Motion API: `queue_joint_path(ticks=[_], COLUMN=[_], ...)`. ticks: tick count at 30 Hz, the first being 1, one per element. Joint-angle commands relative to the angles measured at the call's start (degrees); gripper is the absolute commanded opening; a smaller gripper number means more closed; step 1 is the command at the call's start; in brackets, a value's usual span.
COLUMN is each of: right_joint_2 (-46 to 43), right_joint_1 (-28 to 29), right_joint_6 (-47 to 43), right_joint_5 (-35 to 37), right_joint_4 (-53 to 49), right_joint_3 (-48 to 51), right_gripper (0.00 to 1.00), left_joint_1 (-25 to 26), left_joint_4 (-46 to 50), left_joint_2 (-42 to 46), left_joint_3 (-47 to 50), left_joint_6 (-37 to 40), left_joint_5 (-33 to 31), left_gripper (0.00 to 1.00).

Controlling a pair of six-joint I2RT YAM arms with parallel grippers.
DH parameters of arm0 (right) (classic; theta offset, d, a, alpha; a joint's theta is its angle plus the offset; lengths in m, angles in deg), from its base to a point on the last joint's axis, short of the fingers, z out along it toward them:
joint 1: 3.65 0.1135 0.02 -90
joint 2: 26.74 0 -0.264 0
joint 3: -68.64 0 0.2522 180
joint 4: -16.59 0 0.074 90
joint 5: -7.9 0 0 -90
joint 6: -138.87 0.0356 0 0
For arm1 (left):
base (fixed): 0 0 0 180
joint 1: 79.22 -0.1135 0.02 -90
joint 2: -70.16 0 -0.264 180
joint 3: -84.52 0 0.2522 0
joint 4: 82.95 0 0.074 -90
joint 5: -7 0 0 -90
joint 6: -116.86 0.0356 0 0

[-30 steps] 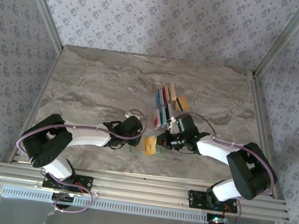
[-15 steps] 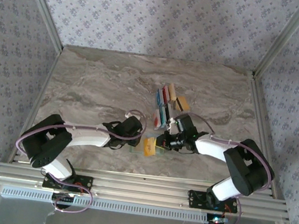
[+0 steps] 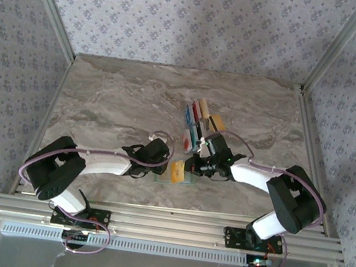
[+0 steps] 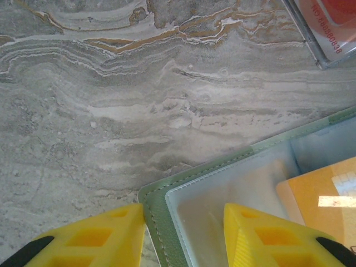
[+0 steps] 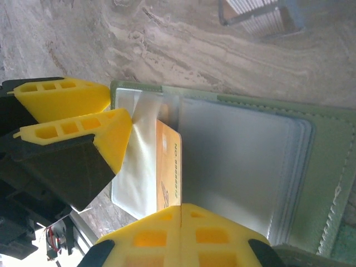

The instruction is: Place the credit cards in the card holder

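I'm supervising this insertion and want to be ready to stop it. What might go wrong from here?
The orange card, pinched in the right gripper, meets the card holder's clear pocket at an angle; it may buckle the film or miss the slot. The left gripper only straddles a corner, so the holder may slide.

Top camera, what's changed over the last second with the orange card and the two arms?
The right gripper, shut on the orange card, moved slightly left, carrying the card further over the card holder towards the left gripper. Nothing was picked up or let go. The left gripper, the holder and the other cards stayed put.
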State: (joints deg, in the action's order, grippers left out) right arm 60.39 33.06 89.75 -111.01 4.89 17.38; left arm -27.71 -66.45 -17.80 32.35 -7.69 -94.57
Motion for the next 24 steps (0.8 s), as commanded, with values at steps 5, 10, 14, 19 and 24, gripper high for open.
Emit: queue_joint_path(ticks=[5,10,14,19,24], right_joint_2=[-0.1,-0.1,-0.1,-0.2,-0.4], right_joint_1=[1.3,2.2,3.3,3.9,4.6], right_joint_6=[-2.1,-2.9,-3.4,-3.2,-3.0], right_joint_5=[5.0,7.3,9.2,9.8,10.5], right_joint_4=[-1.9,-2.8,-3.5,-3.2,-2.2], right_joint_3=[-1.9,-2.8,-3.4,-3.5,-3.2], right_gripper=[0.00,0.00,0.00,0.00,0.00], left_joint_1=[0.5,0.5,0.5,0.5,0.6], left_joint_4=[1.4,1.5,1.4,1.3,1.1], left_joint_2=[1.6,1.7,1.7,1.7,1.6], left_joint_3=[1.0,1.0,0.9,0.9,1.0], left_joint_6=[0.1,0.2,0.2,0.1,0.0], left_joint_5=[1.1,1.1,1.3,1.3,1.4], left_gripper=[0.41,0.41,0.41,0.41,0.41])
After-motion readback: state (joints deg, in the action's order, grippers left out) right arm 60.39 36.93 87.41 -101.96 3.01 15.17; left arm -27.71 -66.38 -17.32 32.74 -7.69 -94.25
